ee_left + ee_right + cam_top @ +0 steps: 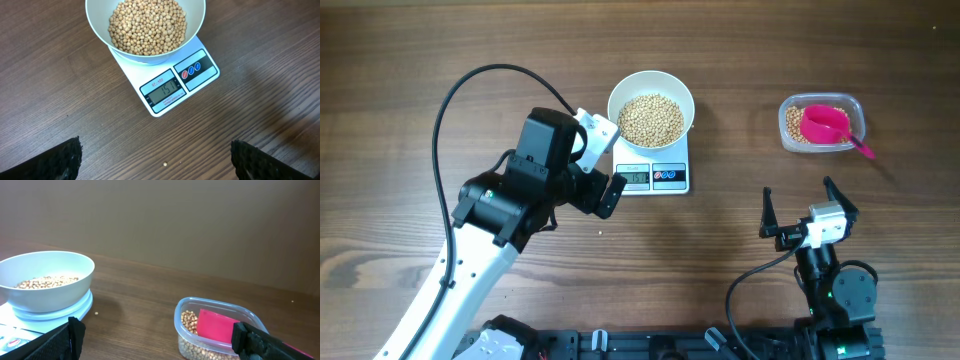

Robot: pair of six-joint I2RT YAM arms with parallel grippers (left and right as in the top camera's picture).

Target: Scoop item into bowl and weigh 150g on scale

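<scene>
Small beige beans (651, 119) are heaped in the glossy white bowl (616, 100) on the flat white digital scale (655, 177). The left gripper (157, 160) and right gripper (805, 205) are held open and empty. The reading could be upset if the bowl is nudged.

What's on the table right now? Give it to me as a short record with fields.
bowl: on scale, holds beans
display: appears to read 151
tub: right of scale, beans and pink scoop inside
left gripper: open, empty, over table near scale
right gripper: open, empty, apart from tub
stray bean: on table, front of scale
</scene>
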